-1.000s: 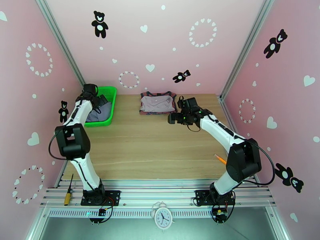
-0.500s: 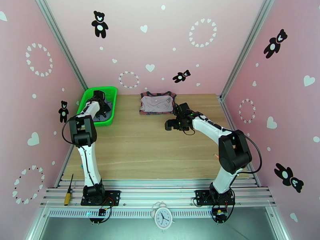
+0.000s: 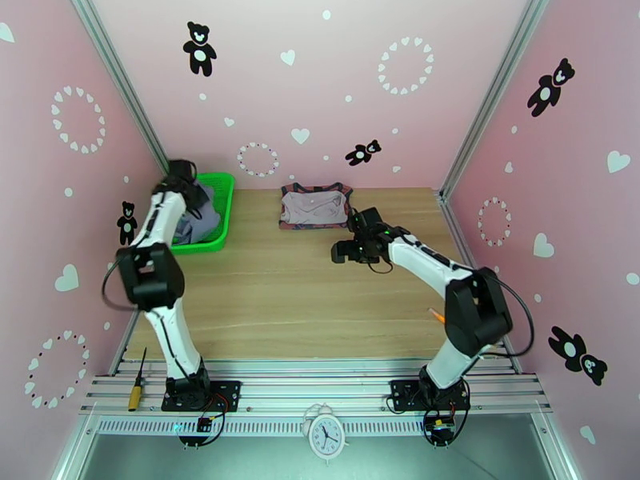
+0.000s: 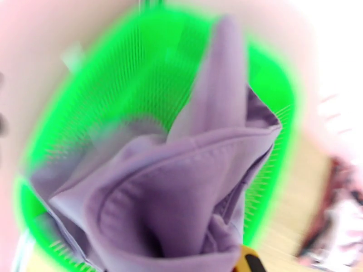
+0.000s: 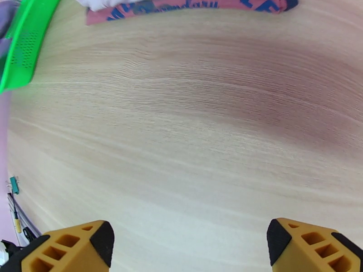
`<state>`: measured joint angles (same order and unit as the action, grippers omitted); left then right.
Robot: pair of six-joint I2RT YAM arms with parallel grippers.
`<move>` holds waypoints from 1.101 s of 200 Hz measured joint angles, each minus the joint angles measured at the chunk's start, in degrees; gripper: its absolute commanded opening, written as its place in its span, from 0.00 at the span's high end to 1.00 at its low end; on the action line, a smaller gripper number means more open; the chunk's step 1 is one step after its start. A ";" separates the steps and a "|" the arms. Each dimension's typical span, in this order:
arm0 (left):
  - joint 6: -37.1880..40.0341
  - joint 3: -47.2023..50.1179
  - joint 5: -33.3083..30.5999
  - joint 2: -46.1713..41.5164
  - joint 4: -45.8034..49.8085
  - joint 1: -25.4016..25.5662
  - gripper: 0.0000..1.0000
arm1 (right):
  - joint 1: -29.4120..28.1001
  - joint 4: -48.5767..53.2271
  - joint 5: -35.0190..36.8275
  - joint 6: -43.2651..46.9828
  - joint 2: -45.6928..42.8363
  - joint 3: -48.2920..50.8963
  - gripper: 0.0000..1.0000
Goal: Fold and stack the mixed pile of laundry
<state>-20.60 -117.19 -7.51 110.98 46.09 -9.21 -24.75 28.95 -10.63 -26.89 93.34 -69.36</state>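
My left gripper (image 3: 193,204) hangs over the green mesh basket (image 3: 226,187) at the back left, shut on the grey-lavender shirt (image 3: 203,222). In the blurred left wrist view the shirt (image 4: 181,187) is bunched and pulled up out of the basket (image 4: 113,82), with one yellow fingertip (image 4: 248,261) at the bottom edge. A pale mauve-beige piece (image 3: 314,205) lies folded on the brick-red tank top (image 3: 289,222) at the back centre. My right gripper (image 3: 341,251) hovers open over bare table in front of that stack, its fingers wide apart (image 5: 190,250); the red top (image 5: 190,4) lies beyond them.
Pink walls enclose the wooden table (image 3: 304,290) on three sides. An orange pencil-like item (image 3: 439,317) lies by the right arm. A screwdriver (image 3: 137,382) and a small clock (image 3: 326,434) rest on the front rail. The basket's corner (image 5: 22,41) sits left of the right gripper.
My left gripper dipped into the basket, shut on the lavender shirt and is pulling it upward. My right arm drew in and shifted slightly left, staying open.
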 measured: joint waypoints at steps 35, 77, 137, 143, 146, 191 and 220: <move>0.46 -13.64 3.50 -11.50 4.17 0.00 1.00 | 0.00 -0.39 0.26 -0.61 -6.19 2.19 0.08; 0.13 -21.33 10.73 -18.25 11.37 0.09 1.00 | 0.00 -0.44 0.81 -1.01 -11.50 5.79 0.07; -0.22 -12.76 13.55 -22.25 20.02 6.49 1.00 | 0.00 -0.42 1.51 -1.03 -17.38 10.03 0.07; -0.24 -10.21 13.51 -23.37 20.28 7.41 1.00 | 0.00 -0.42 1.55 -1.01 -17.86 10.40 0.07; -0.24 -9.01 13.42 -23.91 20.33 7.91 1.00 | 0.00 -0.42 1.55 -1.05 -18.08 10.58 0.07; -0.46 12.46 8.46 -32.09 17.99 20.61 1.00 | 0.00 -0.74 1.53 -1.05 -19.32 13.40 0.07; -2.93 29.29 3.85 -32.30 10.40 31.95 1.00 | 0.00 -1.20 1.95 -1.03 -19.82 15.39 0.06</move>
<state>-23.53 -87.90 -3.66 78.67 56.49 22.74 -24.75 27.75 -8.69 -27.92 73.52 -53.98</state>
